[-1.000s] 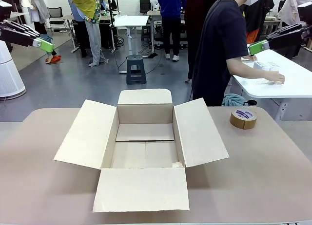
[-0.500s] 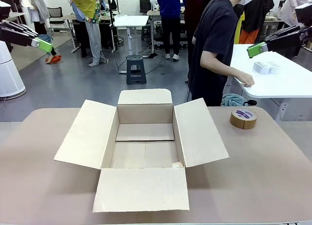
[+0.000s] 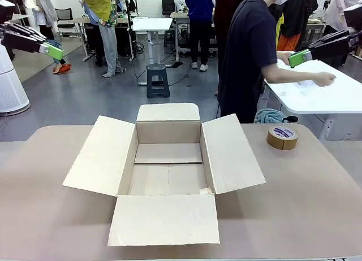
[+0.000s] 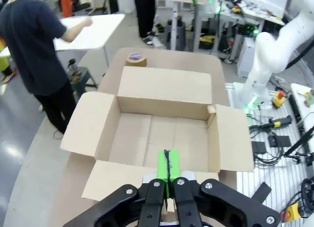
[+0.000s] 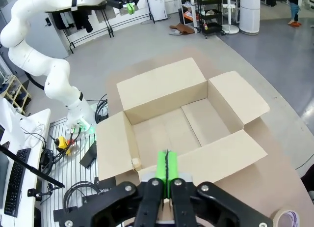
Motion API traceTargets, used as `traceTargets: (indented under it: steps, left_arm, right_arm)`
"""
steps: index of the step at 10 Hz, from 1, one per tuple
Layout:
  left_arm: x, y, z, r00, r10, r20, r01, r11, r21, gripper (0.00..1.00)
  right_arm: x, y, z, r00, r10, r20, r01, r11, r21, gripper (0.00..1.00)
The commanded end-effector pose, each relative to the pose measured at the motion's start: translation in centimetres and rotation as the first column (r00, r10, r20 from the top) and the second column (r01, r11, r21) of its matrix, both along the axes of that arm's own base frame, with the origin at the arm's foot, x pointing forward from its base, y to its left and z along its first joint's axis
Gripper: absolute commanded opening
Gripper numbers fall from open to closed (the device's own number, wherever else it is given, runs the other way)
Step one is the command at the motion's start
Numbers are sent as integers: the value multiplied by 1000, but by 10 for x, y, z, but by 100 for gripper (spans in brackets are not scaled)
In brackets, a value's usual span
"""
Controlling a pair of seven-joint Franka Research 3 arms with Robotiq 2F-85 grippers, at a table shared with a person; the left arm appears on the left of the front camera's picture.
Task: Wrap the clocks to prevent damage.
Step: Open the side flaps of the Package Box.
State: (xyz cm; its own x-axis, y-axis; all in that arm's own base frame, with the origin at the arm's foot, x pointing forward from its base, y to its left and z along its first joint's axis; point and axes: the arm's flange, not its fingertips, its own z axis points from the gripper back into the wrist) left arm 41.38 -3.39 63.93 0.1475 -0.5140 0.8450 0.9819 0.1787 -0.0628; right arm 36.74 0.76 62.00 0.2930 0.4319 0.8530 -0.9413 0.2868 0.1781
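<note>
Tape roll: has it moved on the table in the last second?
No. The tape roll sits in the same spot, just off the right flap of the cardboard box.

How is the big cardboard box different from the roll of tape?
The cardboard box is large and square-cornered; the roll of tape is small and round. The cardboard box stands open with its four flaps spread out, while the roll of tape lies flat with its hole facing up. The cardboard box is plain tan; the roll of tape has a white and purple label on top. Both are brownish and sit on the table, apart from each other.
</note>
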Motion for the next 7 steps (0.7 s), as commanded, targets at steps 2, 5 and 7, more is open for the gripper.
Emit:
traceTargets:
  steps: [2, 5, 7]
  left_arm:
    - [-10, -74, -2, 972, 233, -42, -193, 884, 425, 0]
    - [-7, -121, -44, 943, 323, -84, -194, 734, 651, 0]
    - [4, -133, -72, 901, 432, -28, -291, 653, 699, 0]
  right_arm:
    - [-10, 102, -10, 968, -202, -152, 166, 961, -220, 1]
    - [-5, 153, -47, 895, -397, -203, 267, 842, -469, 1]
    - [10, 159, -69, 842, -519, -148, 354, 739, -573, 1]
